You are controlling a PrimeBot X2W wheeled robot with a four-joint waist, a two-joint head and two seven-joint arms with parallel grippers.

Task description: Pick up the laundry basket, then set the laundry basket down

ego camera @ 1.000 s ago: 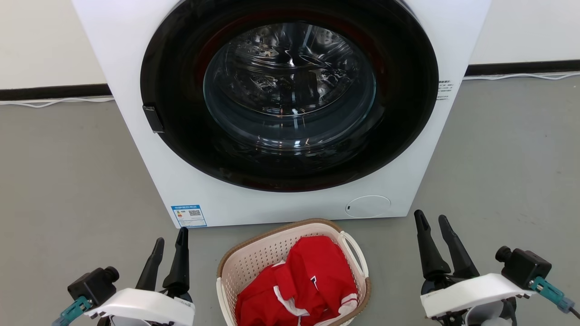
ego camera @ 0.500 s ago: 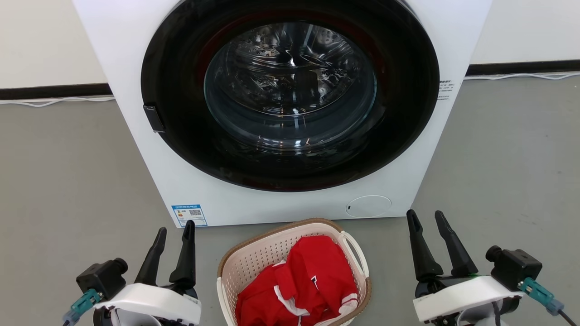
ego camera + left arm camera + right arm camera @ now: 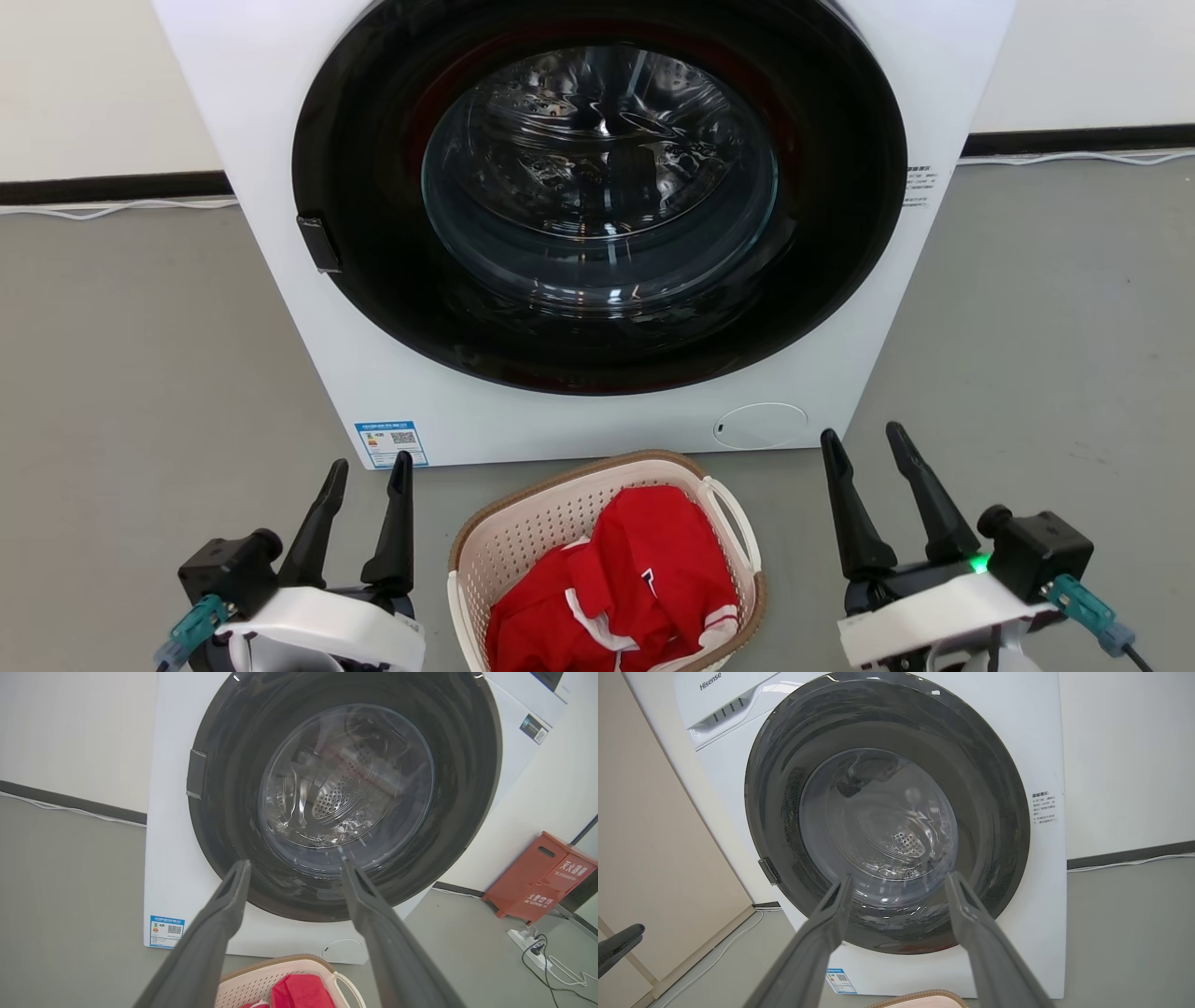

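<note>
The one brand I can read is "Hisense", in grey letters on the top panel of the washer (image 3: 1031, 728), at the upper left of my right wrist view. A blue label (image 3: 390, 443) with a QR code sits at the lower left corner of the washer's front, its print too small for me. A white sticker (image 3: 918, 185) right of the door (image 3: 597, 196) carries Chinese lines I cannot read. The red box (image 3: 542, 877) on the floor (image 3: 70, 882) bears pale Chinese characters I cannot make out.

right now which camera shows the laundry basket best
The head view: the laundry basket shows most of its rim, inside and red clothes, only the near end cut off. The left wrist view catches its far end; the right wrist view a sliver of rim.
</note>
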